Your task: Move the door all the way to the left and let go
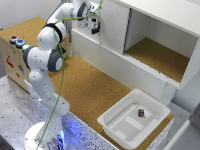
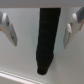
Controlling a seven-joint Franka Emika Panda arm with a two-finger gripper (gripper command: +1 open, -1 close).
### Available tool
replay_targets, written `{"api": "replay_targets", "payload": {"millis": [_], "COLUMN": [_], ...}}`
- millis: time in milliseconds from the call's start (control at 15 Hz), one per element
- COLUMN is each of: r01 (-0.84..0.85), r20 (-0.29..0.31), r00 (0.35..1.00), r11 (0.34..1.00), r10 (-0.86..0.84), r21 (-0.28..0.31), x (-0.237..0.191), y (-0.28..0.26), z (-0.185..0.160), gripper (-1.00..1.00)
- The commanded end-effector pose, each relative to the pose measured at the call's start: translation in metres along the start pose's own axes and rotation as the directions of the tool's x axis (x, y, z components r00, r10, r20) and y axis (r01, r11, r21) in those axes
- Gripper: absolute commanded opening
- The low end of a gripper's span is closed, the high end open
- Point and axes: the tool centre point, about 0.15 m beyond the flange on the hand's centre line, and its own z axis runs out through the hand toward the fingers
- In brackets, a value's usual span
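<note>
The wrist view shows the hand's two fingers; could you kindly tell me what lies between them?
In the wrist view, a black vertical bar, apparently the handle of the flat white sliding door, stands between the fingers of the open hand, touching neither.

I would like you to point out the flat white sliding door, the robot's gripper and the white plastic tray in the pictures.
Flat white sliding door [image 1: 114, 25]: exterior view, middle of its front face.
Gripper [image 1: 94, 29]: exterior view, between its fingertips.
White plastic tray [image 1: 152, 106]: exterior view, its far rim.
</note>
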Motion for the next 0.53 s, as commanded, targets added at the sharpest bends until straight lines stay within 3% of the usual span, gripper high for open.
{"api": "replay_targets", "payload": {"millis": [0,200,467], "r01": [-0.054,-0.071,-0.137], "r20": [0.042,0.074,0.095], "r00": [0.998,0.994,0.985], "r11": [0.997,0.997,0.988], "r10": [0.056,0.074,0.144], "r21": [-0.058,-0.041,-0.075], "x": [-0.038,-0.052,-0.072], "y": [0.01,0.014,0.039], "z": [-0.02,-0.021,-0.02], "gripper": [1.0,1.0,1.0]}}
